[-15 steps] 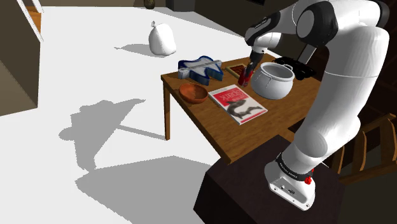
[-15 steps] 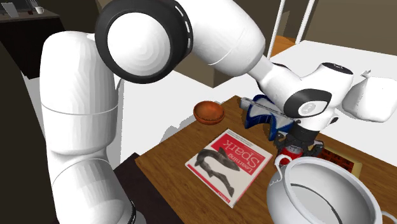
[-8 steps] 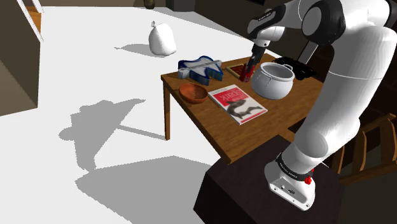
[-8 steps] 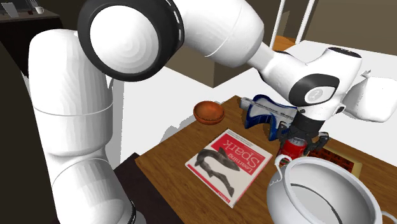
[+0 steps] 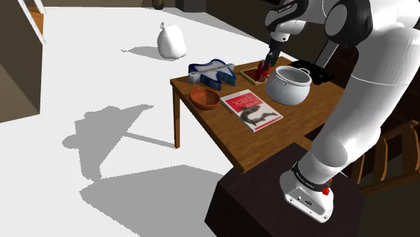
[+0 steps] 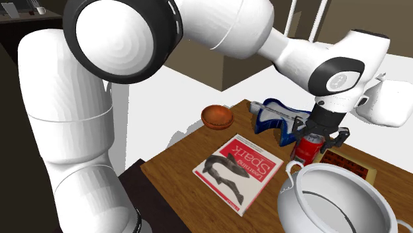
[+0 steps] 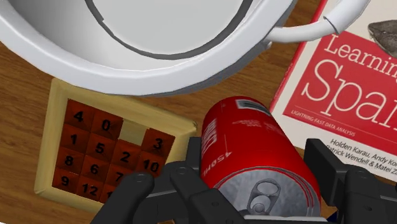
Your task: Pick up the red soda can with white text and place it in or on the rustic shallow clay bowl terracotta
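Note:
The red soda can (image 7: 254, 146) with white text is clasped between my black fingers (image 7: 191, 159), top end toward the hand. My gripper (image 7: 257, 168) is shut on it. In the second exterior view the can (image 6: 308, 148) hangs under the gripper (image 6: 316, 137), just above the table beside the pot. In the shoulder view the can (image 5: 263, 70) and gripper (image 5: 266, 65) are over the table's far side. The shallow terracotta bowl (image 5: 204, 99) sits empty near the table's corner at the shoulder view's left, well apart from the can, and it shows again as the bowl (image 6: 217, 116).
A white pot (image 5: 288, 84) stands close beside the can, and a number puzzle tray (image 7: 95, 149) lies below it. A red and white book (image 5: 250, 109) lies between pot and bowl. A blue and white object (image 5: 213, 73) sits behind the bowl. On the floor sits a white sack (image 5: 171, 42).
The arm has risen, and the can has gone up with the gripper from beside the pot. Bowl, book and pot have stayed put.

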Tool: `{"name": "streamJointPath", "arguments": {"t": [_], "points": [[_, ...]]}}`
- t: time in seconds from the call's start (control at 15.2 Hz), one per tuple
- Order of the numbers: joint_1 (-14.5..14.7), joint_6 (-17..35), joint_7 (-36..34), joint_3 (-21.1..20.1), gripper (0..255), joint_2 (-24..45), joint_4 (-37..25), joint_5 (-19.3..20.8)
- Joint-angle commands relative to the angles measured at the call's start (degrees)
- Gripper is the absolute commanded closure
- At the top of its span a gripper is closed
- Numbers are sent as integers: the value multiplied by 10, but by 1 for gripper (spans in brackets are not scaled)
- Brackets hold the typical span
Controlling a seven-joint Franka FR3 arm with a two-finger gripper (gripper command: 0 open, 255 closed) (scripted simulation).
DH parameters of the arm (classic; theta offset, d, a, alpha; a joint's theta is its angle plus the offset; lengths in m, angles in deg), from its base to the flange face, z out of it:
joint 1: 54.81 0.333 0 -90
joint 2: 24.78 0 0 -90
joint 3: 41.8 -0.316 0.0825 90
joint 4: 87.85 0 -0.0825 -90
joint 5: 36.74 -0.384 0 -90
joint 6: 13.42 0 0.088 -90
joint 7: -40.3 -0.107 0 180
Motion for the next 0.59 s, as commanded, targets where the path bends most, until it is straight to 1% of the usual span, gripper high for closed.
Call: {"name": "streamJointPath", "arguments": {"t": [0.0,0.53], "points": [[1,-14,-2,1,255,-6,-9,4],[2,-71,-9,4,255,-21,-52,13]]}}
